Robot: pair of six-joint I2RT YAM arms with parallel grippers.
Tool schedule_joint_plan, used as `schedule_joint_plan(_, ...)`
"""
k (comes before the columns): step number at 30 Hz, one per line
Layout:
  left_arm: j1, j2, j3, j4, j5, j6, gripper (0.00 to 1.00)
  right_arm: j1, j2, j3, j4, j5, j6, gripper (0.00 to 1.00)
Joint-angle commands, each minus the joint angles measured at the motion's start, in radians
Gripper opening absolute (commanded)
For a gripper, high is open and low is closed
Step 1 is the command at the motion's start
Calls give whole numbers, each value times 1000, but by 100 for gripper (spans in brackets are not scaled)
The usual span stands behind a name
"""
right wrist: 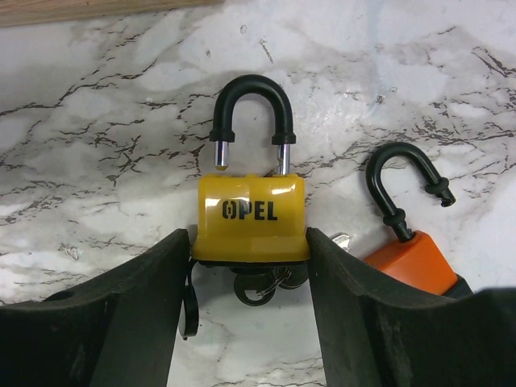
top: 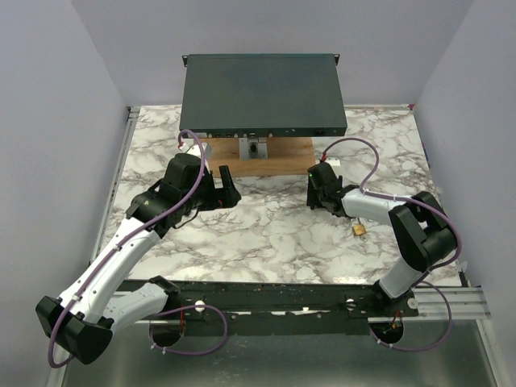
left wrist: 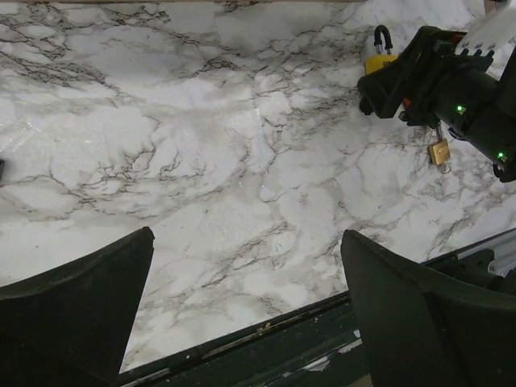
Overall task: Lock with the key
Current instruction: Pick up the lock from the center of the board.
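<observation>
The right claw [right wrist: 250, 239] is lowered over a yellow padlock [right wrist: 251, 216] marked OPEL that lies flat on the marble table [top: 266, 238]. Its two fingers [right wrist: 129, 314] stand narrow against the padlock's lower sides and appear to touch it on both flanks. The padlock's black shackle [right wrist: 251, 105] points away from the claw. The keys [right wrist: 260, 287] show only as a dark bunch peeping out below the padlock's bottom edge, between the fingers; I cannot tell which of them is the key for this lock. Just beside the right finger lies an orange padlock [right wrist: 407, 260] with its black shackle swung open. A small brass padlock [top: 359, 230] lies near the right arm's forearm. The left claw [left wrist: 250, 322] hangs wide open above bare marble, well apart from the padlocks and holding nothing.
</observation>
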Motion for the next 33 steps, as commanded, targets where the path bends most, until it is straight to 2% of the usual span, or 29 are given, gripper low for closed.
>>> schedule_joint_plan(1,10,6,-3,-8,35,3,98,7,15,27,-10,59,45,59)
schedule_joint_plan(4,15,4,-4,-11,36,6,99,6,22,43,-18,94,58,55)
schedule_joint_plan(6,18,3,-9,-11,35,8,98,6,20,44,-12,109,56,49)
schedule_joint_plan(9,23,1,-21,-4,48,11,99,6,0,48,-8,100,46,27)
schedule_joint_plan(13,28,0,-32,30,104,16,98,12,-89,40,-6,-19,4,12)
schedule_joint_plan(21,28,-17,-3,105,257,57,98,161,-383,36,-70,-312,-46,7)
schedule_joint_plan(27,28,-32,98,103,311,95,96,290,-557,72,-111,-485,-104,7)
schedule_joint_plan(33,27,-20,176,91,430,68,89,337,-591,191,-190,-624,-144,5)
